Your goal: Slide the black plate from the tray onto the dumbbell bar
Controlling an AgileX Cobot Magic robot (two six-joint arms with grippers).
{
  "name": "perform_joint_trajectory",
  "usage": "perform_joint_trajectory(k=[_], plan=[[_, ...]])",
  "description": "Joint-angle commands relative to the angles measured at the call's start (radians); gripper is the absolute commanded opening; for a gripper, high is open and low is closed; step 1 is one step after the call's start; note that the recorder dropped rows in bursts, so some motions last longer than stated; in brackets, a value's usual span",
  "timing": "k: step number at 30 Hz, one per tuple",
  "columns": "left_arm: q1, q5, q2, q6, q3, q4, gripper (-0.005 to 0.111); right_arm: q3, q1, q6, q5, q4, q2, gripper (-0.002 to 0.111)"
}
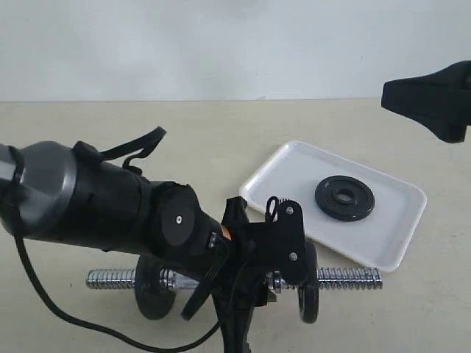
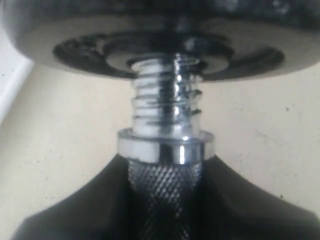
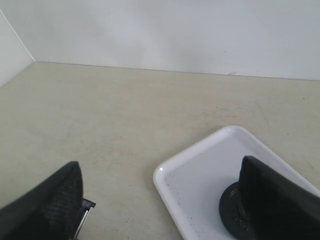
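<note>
Status: transfer not begun. The black plate (image 1: 344, 198) lies flat inside the tray (image 1: 287, 173), near its middle, clear of the rim and untouched. The dumbbell bar (image 1: 346, 278) lies across the beige table (image 1: 184, 132) just in front of the tray. The left gripper (image 2: 165, 215) is closed on the bar's middle. In the left wrist view, dark pads (image 2: 60, 215) flank the knurled section (image 2: 165, 185) on both sides, though the contact itself is blurred, so I judge it a firm hold rather than see it. The right gripper (image 3: 162, 200) hangs up to the right of the tray with its jaws spread wide and nothing between them. One finger (image 3: 280, 200) hides part of the plate from the right wrist camera. Done: bar apparently steadied. Left: descend on the plate, grasp it, lift it out, line its hole up with a bar end, slide it on. Materials: the plate is a matte black disc with a raised rim and a round centre hole. The tray is glossy white plastic with rounded corners and a low lip. The bar is bright chrome with diamond knurling in the middle, then a smooth collar (image 2: 167, 147) and coarse threads towards each end. Two fixed black discs (image 1: 151, 294) (image 1: 309, 287) stand on edge on the bar either side of the left gripper, and bare thread projects beyond each. The end nearer the tray looks the handier one for loading.
</note>
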Motion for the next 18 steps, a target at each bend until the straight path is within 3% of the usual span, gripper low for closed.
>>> perform_joint_trajectory(k=[1, 18], plan=[[0.003, -0.057, -0.089, -0.002, -0.024, -0.022, 0.004, 0.002, -0.005, -0.004, -0.002, 0.001, 0.002, 0.077], [0.014, -0.047, -0.186, -0.022, -0.024, -0.022, 0.004, 0.002, -0.005, -0.004, -0.002, 0.001, 0.002, 0.077]])
